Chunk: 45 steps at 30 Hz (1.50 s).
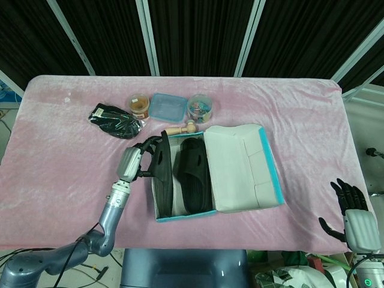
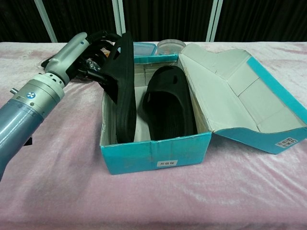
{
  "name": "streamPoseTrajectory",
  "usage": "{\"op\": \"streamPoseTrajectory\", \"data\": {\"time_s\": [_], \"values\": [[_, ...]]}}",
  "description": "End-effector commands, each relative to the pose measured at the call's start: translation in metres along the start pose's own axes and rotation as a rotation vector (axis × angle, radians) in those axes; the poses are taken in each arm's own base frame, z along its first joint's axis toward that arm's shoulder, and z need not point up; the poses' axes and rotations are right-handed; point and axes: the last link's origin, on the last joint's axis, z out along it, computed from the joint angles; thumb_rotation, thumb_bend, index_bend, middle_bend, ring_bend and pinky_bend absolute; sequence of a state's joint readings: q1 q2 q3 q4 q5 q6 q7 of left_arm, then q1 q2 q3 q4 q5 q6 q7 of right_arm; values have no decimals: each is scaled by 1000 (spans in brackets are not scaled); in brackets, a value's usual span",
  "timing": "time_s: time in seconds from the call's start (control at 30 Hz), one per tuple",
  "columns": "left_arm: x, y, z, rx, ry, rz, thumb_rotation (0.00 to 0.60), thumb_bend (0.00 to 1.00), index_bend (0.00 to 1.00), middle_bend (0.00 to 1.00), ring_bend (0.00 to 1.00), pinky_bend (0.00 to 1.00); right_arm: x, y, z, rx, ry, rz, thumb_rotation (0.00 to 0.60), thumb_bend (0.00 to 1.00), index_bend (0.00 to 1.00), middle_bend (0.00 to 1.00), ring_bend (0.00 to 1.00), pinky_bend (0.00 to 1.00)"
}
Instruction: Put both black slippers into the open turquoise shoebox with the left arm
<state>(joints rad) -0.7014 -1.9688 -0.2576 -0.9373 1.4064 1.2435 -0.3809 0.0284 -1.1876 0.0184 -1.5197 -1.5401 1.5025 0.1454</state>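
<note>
Left hand (image 1: 139, 161) grasping a black slipper (image 2: 123, 91) on its edge inside the left side of the turquoise shoebox (image 2: 158, 157), second slipper (image 2: 169, 103) lying flat beside it, box on the pink counter (image 1: 66, 156), right hand (image 1: 353, 211) released, fingers spread, off the counter's right edge.

From my seat the shoebox (image 1: 180, 214) sits mid-table, lid (image 1: 243, 165) flopped open toward 3 o'clock. One slipper (image 1: 195, 174) lies flat inside; the other slipper (image 1: 163, 174) stands on edge at its 9 o'clock, against the box's wall. Three containers (image 1: 167, 106) line up at 12, a bag (image 1: 114, 120) at 10.
</note>
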Motion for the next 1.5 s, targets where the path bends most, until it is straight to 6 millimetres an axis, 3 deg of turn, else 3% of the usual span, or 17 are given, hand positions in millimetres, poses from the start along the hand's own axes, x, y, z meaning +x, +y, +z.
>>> {"op": "streamPoseTrajectory", "data": {"time_s": [0.03,0.3,0.5,0.63,0.77,0.9,1.0,1.2,1.43,1.5], "values": [[1,-3,6,47,-42,43,600,0,204,522,465,409,0,-1,0,1,-2,-2,600,199,0,17,0,42],[-3,6,18,79,-116,146,600,0,182,509,465,409,0,-2,-1,-1,-5,-5,600,199,0,17,0,42],[-3,11,26,95,-172,232,600,0,99,437,430,386,0,-2,-1,-5,-6,-6,600,200,0,17,0,42],[4,15,27,99,-186,243,600,0,10,310,292,350,0,-1,-2,-10,-6,-4,600,199,0,17,0,42],[14,16,22,88,-187,249,600,0,0,193,175,296,-1,0,-2,-11,-9,-4,600,200,0,17,0,42],[21,16,17,84,-222,269,600,0,0,69,38,180,-1,-1,-1,-5,-10,-3,600,200,0,17,0,42],[27,17,14,79,-241,293,600,0,0,9,0,116,-1,-2,0,-2,-8,-3,600,199,0,17,0,42],[38,16,8,78,-283,348,600,0,0,0,0,8,0,-1,-1,-2,-6,0,600,200,0,17,0,42],[63,25,-5,54,-220,361,600,0,0,3,0,1,0,2,-3,-8,-2,3,600,199,0,17,0,42],[70,30,-9,34,-183,348,569,0,0,33,1,11,0,2,-3,-8,-1,4,600,199,0,17,0,42]]}}
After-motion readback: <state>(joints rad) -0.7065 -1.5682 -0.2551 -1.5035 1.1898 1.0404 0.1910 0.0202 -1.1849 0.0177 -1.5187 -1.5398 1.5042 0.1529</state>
